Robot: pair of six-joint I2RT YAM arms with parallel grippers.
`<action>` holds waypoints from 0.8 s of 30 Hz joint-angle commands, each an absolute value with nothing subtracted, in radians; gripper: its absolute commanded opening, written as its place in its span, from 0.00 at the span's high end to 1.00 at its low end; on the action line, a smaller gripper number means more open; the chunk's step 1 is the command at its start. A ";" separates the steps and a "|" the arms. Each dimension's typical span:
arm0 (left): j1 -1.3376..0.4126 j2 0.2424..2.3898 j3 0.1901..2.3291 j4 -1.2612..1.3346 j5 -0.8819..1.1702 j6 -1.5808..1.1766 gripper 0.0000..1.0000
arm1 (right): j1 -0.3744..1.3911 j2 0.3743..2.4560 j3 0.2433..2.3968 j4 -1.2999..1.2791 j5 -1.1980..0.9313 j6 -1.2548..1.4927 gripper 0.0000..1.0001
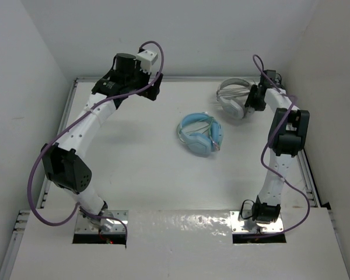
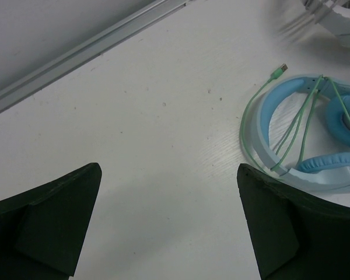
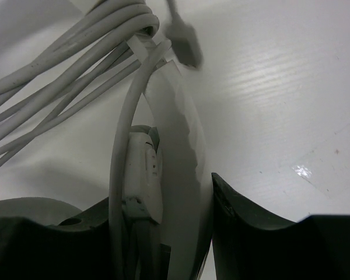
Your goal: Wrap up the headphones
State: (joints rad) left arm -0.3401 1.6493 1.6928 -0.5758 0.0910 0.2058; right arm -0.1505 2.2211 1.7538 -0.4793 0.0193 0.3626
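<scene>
The white headphones lie at the far right of the table, and a blurred bit of their headband shows in the left wrist view. My right gripper is shut on their white headband, which fills the gap between both fingers. The grey cable runs in several loops round the band just beyond the jaws, with its plug loose at the top. My left gripper hovers open over bare table at the far left, holding nothing.
Light blue headphones with a green cable lie at the table's middle, close to my left gripper's right finger. A metal rail edges the far side. White walls enclose the table.
</scene>
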 commanded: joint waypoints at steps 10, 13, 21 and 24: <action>-0.328 1.651 1.684 -0.537 0.113 0.219 0.00 | -0.189 2.109 1.626 -0.356 0.248 0.471 1.00; -0.328 1.654 1.687 -0.537 0.118 0.218 0.00 | -0.196 2.115 1.629 -0.353 0.255 0.472 1.00; -0.327 1.666 1.698 -0.540 0.126 0.221 0.00 | -0.199 2.106 1.600 -0.321 0.187 0.437 1.00; -0.325 1.677 1.710 -0.548 0.129 0.219 0.00 | -0.199 2.092 1.597 -0.313 0.205 0.448 1.00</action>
State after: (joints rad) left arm -0.3382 1.6596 1.6848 -0.5720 0.1104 0.2092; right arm -0.1944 2.1803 1.5894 -0.3893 0.2157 0.4408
